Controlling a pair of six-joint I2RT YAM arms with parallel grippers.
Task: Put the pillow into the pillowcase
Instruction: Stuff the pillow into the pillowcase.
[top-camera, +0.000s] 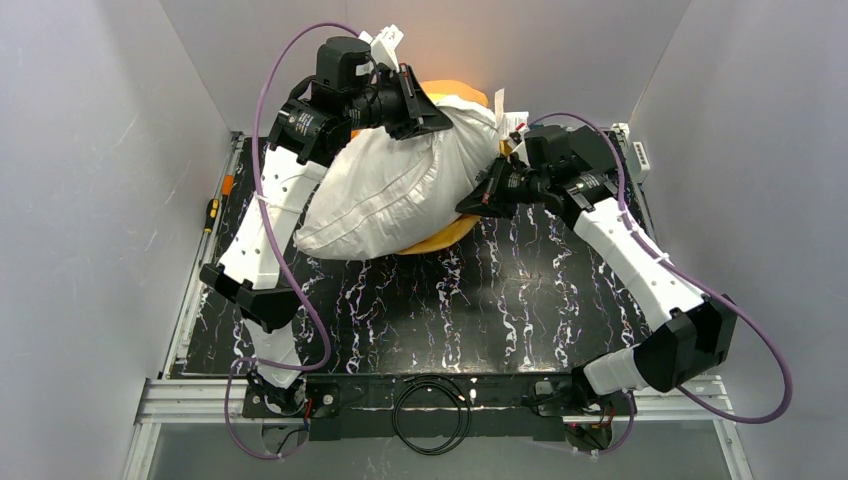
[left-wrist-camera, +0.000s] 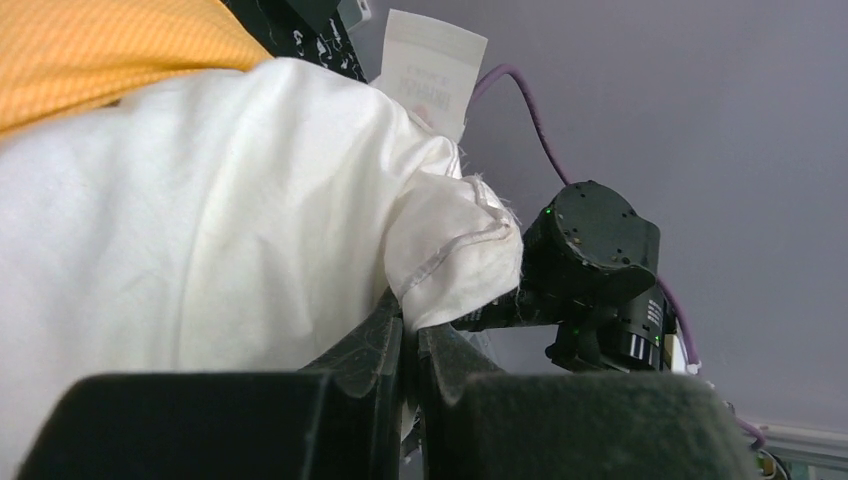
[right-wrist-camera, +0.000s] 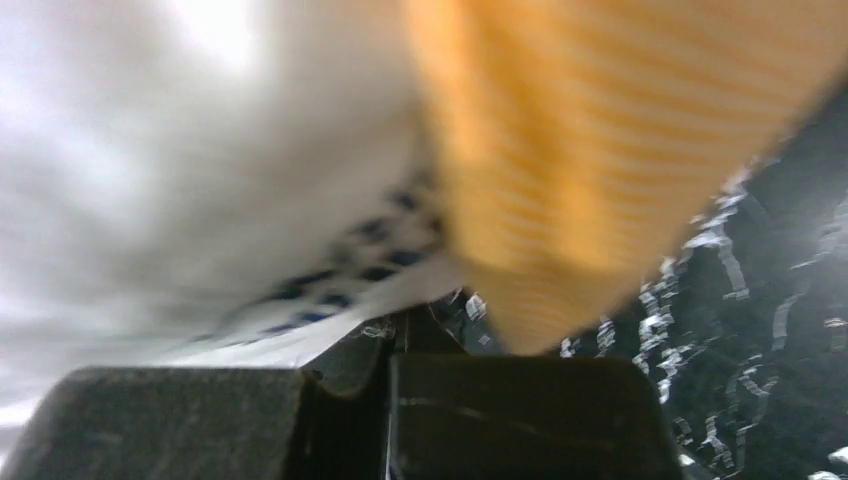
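Note:
The off-white pillow (top-camera: 390, 190) lies tilted at the back of the table, its upper end raised. The orange pillowcase (top-camera: 455, 92) shows behind its top and under its lower edge. My left gripper (top-camera: 425, 112) is shut on the pillow's top corner; in the left wrist view the fingers (left-wrist-camera: 370, 340) pinch the seamed corner of the pillow (left-wrist-camera: 200, 230), with the pillowcase (left-wrist-camera: 100, 50) above it. My right gripper (top-camera: 478, 200) is at the pillow's right side. Its view is blurred: the jaws stand together under white fabric (right-wrist-camera: 150, 150) and the pillowcase (right-wrist-camera: 600, 150). What they pinch is unclear.
The black marbled table (top-camera: 480, 300) spreads in front of the pillow. A white printed tag (left-wrist-camera: 432, 70) sticks up from the pillow. A screwdriver (top-camera: 212, 212) lies on the left rail. Grey walls close in on three sides.

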